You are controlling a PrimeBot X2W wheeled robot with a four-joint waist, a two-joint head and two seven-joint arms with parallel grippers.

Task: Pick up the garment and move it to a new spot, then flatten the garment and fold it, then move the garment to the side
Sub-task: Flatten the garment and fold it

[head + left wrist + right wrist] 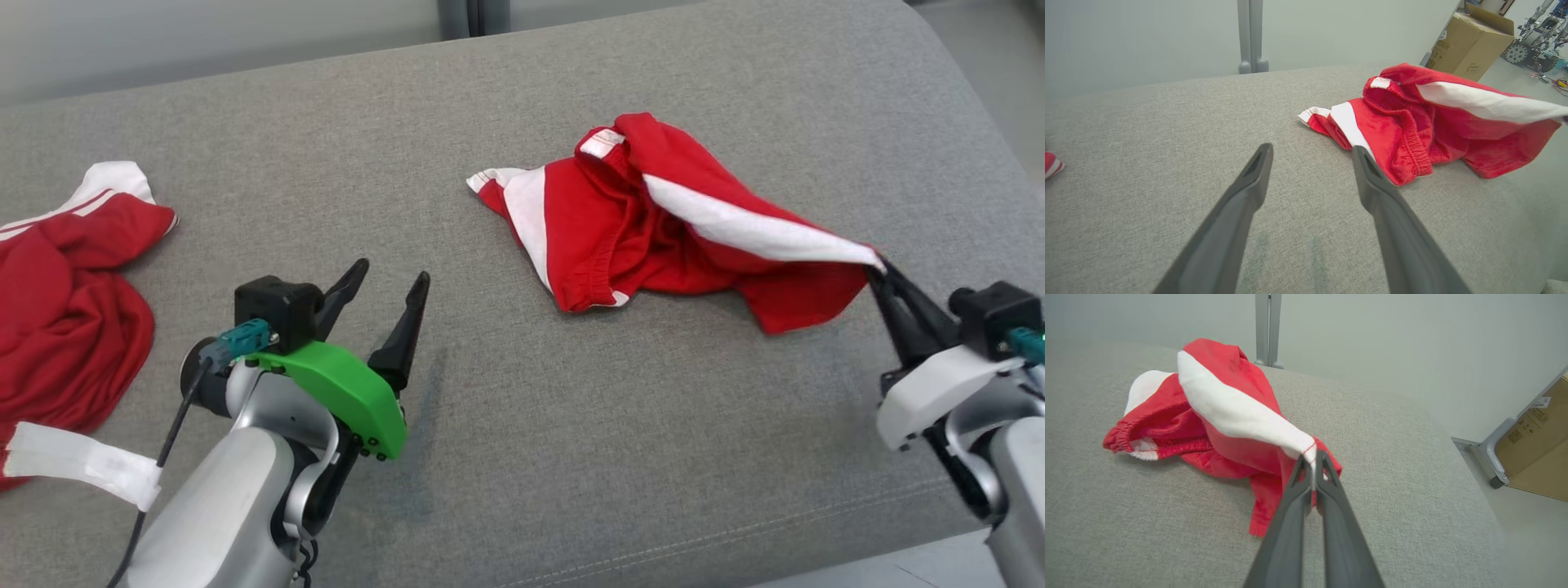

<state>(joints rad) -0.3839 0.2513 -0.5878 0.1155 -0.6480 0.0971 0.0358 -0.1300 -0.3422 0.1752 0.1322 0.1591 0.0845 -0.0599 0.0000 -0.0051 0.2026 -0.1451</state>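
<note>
The right gripper (1312, 459) clenched the red shorts (620, 237) by one corner — best lifted slowly, lest it slip.

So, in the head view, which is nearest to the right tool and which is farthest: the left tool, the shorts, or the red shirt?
1. Shorts: centre, one corner pinched in the right tool.
2. Left tool: lower left, open.
3. Red shirt: far left edge.
</note>
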